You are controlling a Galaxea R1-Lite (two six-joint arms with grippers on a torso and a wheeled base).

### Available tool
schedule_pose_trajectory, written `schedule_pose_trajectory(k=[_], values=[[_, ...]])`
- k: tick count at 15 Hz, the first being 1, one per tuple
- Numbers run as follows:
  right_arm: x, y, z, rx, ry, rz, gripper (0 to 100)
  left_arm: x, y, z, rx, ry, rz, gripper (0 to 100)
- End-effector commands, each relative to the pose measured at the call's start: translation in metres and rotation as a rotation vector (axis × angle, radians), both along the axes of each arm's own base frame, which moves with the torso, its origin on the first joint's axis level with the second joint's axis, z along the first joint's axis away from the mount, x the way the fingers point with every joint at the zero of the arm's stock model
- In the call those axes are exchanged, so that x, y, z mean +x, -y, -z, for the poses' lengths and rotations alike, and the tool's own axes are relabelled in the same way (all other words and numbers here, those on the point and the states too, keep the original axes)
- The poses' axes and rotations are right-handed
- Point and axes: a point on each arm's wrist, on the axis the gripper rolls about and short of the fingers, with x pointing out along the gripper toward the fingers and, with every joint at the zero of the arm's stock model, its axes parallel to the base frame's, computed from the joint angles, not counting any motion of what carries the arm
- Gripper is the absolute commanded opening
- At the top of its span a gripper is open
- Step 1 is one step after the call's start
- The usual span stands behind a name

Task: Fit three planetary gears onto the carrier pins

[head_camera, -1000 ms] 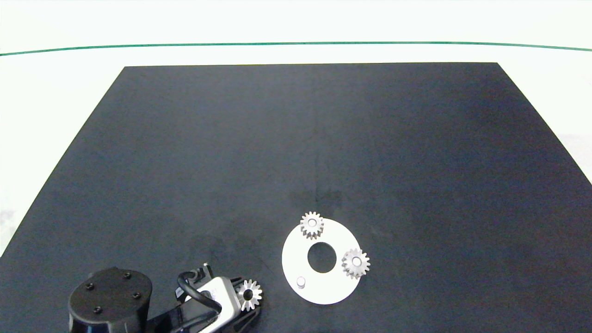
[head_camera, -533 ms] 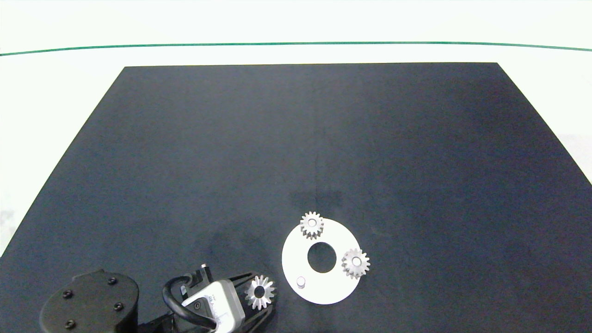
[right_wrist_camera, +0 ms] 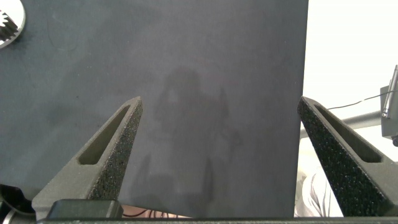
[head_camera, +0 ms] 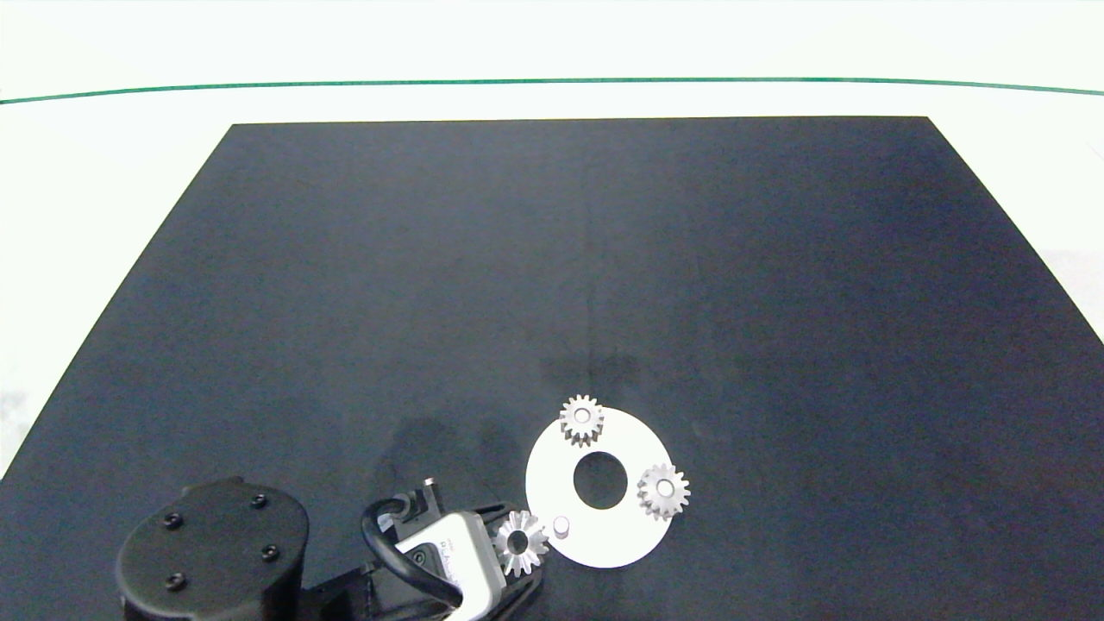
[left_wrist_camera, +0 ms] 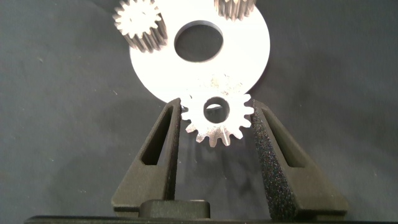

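Left gripper (head_camera: 519, 552) is clamped on the third gear (head_camera: 520, 542), held flat just left of the last bare pin (head_camera: 561, 526), so a small shift right. Right gripper (right_wrist_camera: 221, 134) sits open, out of the head view.

A large black mat (head_camera: 552, 285) fills most of the frame, lying on a bright white tabletop (head_camera: 103, 172) whose upper part is crossed by a thin green line (head_camera: 552, 82) running left to right.

Shiny metal gears (head_camera: 581, 420) – matt dark mat (head_camera: 552, 259)
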Motion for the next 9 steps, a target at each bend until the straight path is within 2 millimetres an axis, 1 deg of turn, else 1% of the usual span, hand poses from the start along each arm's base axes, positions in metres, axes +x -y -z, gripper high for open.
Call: schedule_pose_trajectory(k=[1, 6, 9], values=[[0.002, -0.001, 0.000, -0.011, -0.015, 0.001, 100, 0.002, 0.003, -0.013, -0.014, 0.014, 0.005, 16], [0.004, -0.002, 0.000, -0.013, -0.019, 0.000, 100, 0.007, 0.011, -0.019, -0.021, 0.022, 0.008, 16], [0.003, -0.002, 0.000, -0.013, -0.018, 0.000, 100, 0.004, 0.021, -0.012, 0.009, 0.014, 0.012, 16]])
